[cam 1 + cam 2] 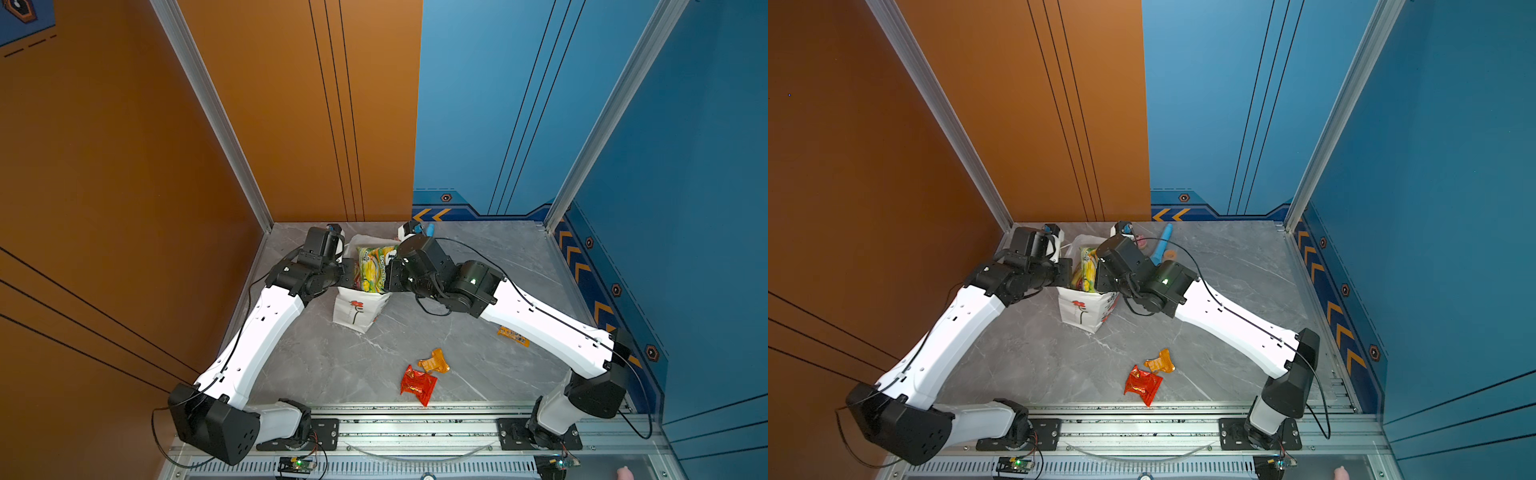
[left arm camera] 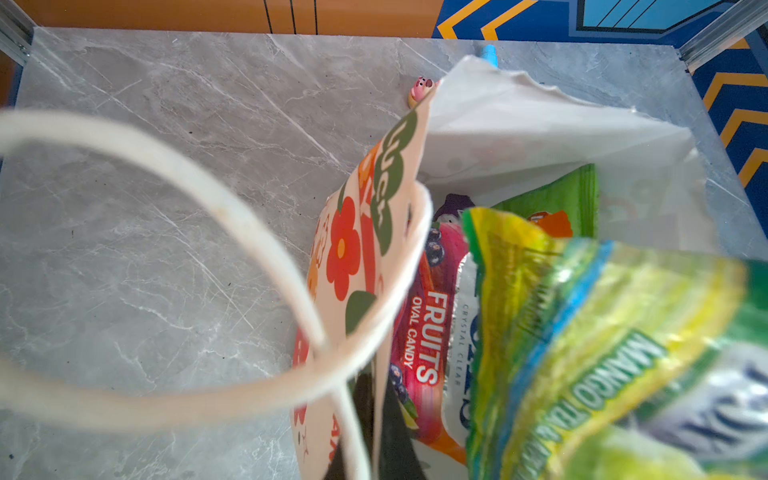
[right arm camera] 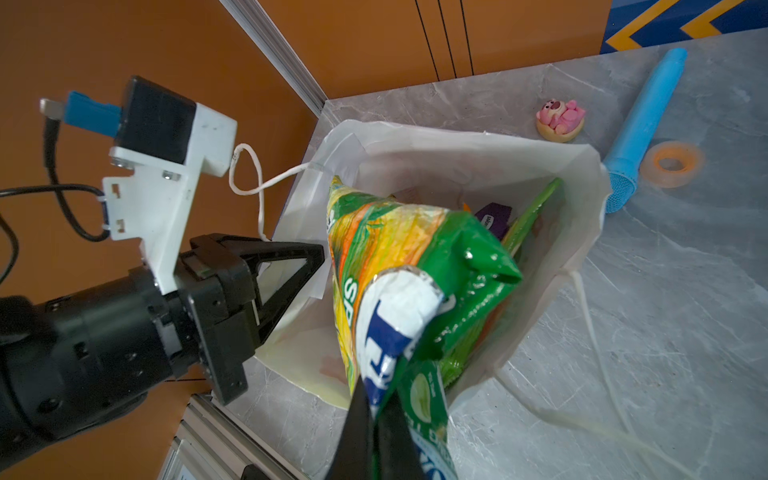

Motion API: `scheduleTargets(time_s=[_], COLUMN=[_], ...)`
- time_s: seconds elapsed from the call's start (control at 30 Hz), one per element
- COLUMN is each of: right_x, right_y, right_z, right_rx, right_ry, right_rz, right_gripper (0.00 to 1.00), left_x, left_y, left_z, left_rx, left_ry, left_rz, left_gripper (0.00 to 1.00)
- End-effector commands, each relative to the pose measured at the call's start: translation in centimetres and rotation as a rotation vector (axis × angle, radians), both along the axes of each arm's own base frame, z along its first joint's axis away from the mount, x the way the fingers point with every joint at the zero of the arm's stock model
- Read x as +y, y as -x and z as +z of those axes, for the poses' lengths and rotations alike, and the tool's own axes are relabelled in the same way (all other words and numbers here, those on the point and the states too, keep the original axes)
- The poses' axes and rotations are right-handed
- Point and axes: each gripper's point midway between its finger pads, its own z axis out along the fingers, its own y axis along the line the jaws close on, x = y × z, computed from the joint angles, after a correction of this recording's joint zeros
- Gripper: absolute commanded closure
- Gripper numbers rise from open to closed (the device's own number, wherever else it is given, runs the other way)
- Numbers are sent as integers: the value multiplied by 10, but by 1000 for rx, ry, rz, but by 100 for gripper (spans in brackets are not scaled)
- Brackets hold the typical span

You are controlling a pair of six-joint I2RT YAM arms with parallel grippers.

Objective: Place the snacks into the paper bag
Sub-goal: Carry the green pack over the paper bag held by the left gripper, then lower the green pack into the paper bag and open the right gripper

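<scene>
Far L: left gripper (image 3: 309,257), jaws pressed together on the side wall of the white upright paper bag w/ red flower prints and cord handles (image 1: 356,311) (image 1: 1082,311). Mostly hidden behind own black wrist in both top views. Bag at back of grey marble counter (image 1: 332,365), mouth open; one cord handle a blur across left wrist view.

In the bag's mouth, tilted: large crinkly green-and-yellow plastic chip bag (image 1: 374,266) (image 3: 415,257). How deep, not clear. Near corner pinched tight by right gripper (image 3: 376,411), only black finger ends in frame, rest cut off.

Deeper inside, all part-covered: pink "FRUITS OVAL CANDY" packet (image 2: 432,332), purple pack (image 2: 453,203), flat green pack (image 2: 561,195). Can't tell what lies below.

Further R, open counter: red crinkly foil packet (image 1: 417,384) just beside small orange packet (image 1: 434,361). Then flat orange packet (image 1: 513,336), part under right arm's white link, print too small to read.

Back R of bag: small pink cake-like toy (image 3: 561,118), blue plastic tube (image 1: 1163,245) (image 3: 644,124) w/ one end hidden by right wrist from above, orange tape ring (image 3: 671,164).
</scene>
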Motion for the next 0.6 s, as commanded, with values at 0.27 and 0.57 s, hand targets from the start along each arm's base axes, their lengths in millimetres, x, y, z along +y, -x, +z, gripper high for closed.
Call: scheduleTargets(time_s=[0.27,0.57], right_x=[7,15], right_y=[-19,-34], right_z=[-8,-19], right_rx=[53,89], right_ry=[-18,-23], right_rz=[-17,-14], right_gripper=[100,100], left_x=[-17,-19], left_y=[1,3], left_z=[27,29], left_rx=[-106,-119], left_ry=[38,23], left_rz=[-71,-83], left_gripper=[100,100])
